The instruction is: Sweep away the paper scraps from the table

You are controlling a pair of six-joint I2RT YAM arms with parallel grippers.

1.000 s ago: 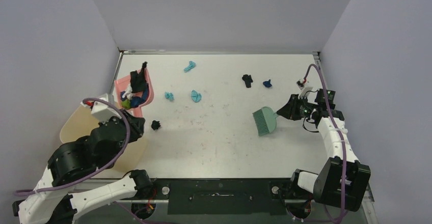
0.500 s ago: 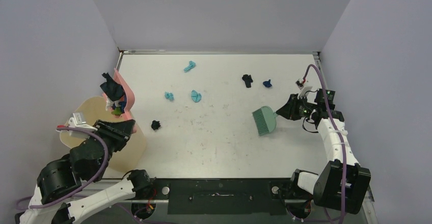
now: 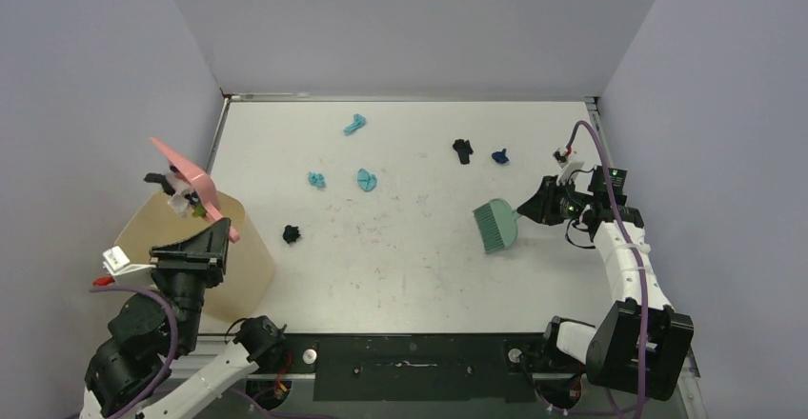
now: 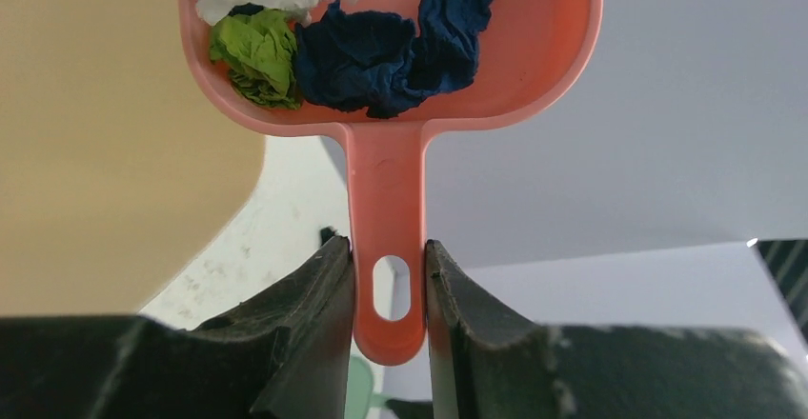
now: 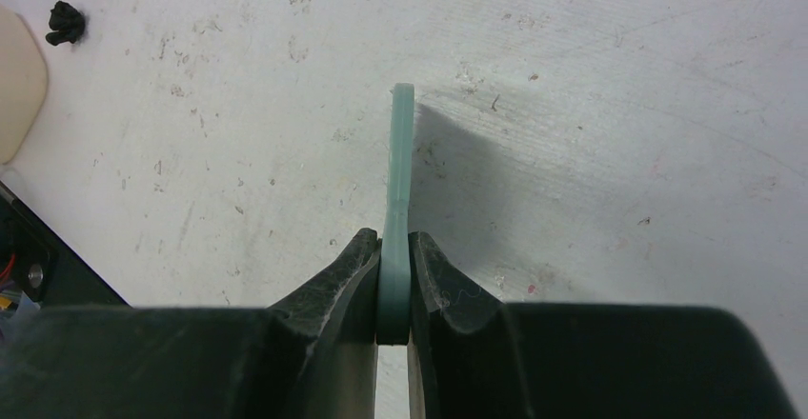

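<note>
Where the arms are bolted at the near edge of the desk, the left tool is raised off to the left. Its jaws are partly closed, clamped on either side of the handle of a pink dustpan. The dustpan tilts steeply in the air over a beige bin that stands at the desk's near left edge. Some of the paper scraps sit in the pan, bunched against the handle end: a green wad, dark blue ones and a white one.

Across on the right, the right tool is pinched nearly shut on the thin handle of a teal brush. The brush's bristle head points toward the middle of the desk, though whether it touches the surface cannot be told.

Other scraps lie loose on the desk. A black one is just beside the bin. Two teal ones lie near each other, left of centre. Farther back on the right, a black wad and a dark blue one lie close together. A last teal scrap is nearest the far edge.
</note>
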